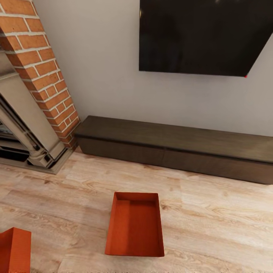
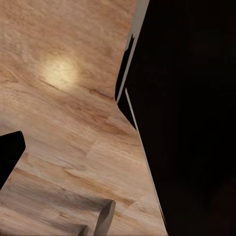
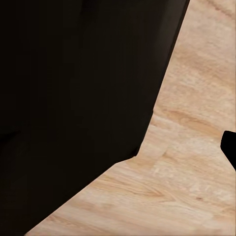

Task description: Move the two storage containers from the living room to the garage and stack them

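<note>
One smooth orange-red rectangular bin [image 1: 134, 225] sat before the long dark cabinet [image 1: 178, 148]; another [image 1: 14, 250] lay farther off. Wrist cameras caught grainy planks [image 2: 64, 113]; neither pincer's state could be told.

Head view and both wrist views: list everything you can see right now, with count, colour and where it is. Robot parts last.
storage containers: two, orange-red, open-top, both on the wood floor; one in the middle foreground, empty; the other cut off at the lower left corner of the head view.
low cabinet: one, dark brown, long, against the wall behind the containers.
TV: one, black, mounted on the wall above the cabinet.
fireplace: one, red brick with a beige surround, left of the cabinet.
wall: light grey.
wood floor: light planks, seen in the wrist views too.
robot body: dark mass beside the floor in the left wrist view and the right wrist view; gripper state cannot be told.
</note>
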You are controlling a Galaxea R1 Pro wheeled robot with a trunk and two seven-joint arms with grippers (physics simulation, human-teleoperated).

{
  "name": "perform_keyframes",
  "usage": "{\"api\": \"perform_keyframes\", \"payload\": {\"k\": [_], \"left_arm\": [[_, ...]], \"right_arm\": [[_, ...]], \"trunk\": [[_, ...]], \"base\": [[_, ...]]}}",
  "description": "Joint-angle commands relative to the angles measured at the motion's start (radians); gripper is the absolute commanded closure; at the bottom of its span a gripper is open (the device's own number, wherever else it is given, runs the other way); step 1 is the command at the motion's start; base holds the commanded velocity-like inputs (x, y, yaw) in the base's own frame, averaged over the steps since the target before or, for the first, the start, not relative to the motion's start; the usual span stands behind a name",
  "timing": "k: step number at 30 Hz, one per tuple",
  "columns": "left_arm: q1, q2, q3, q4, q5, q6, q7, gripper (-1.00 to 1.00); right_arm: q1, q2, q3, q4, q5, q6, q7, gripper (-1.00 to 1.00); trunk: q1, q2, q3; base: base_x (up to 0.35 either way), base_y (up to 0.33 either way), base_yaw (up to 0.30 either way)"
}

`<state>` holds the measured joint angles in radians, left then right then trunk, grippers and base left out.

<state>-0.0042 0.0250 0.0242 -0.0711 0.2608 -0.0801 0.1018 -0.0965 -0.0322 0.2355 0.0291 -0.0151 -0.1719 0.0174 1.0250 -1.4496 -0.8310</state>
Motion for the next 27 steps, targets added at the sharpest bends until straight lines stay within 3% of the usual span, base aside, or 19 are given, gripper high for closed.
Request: {"api": "perform_keyframes", "payload": {"k": [1,27], "left_arm": [[0.000,0.000,0.002,0.001,0.003,-0.003,0.001,-1.00],[0.000,0.000,0.002,0.001,0.003,-0.004,0.001,-1.00]], "right_arm": [[-0.001,0.000,0.004,0.003,-0.002,-0.006,0.002,-1.00],[-0.001,0.000,0.004,0.003,-0.002,-0.006,0.001,-1.00]], "trunk": [[0.000,0.000,-0.002],[0.000,0.000,-0.045]], "base": [[0.000,0.000,0.000],[0.000,0.000,0.000]]}}
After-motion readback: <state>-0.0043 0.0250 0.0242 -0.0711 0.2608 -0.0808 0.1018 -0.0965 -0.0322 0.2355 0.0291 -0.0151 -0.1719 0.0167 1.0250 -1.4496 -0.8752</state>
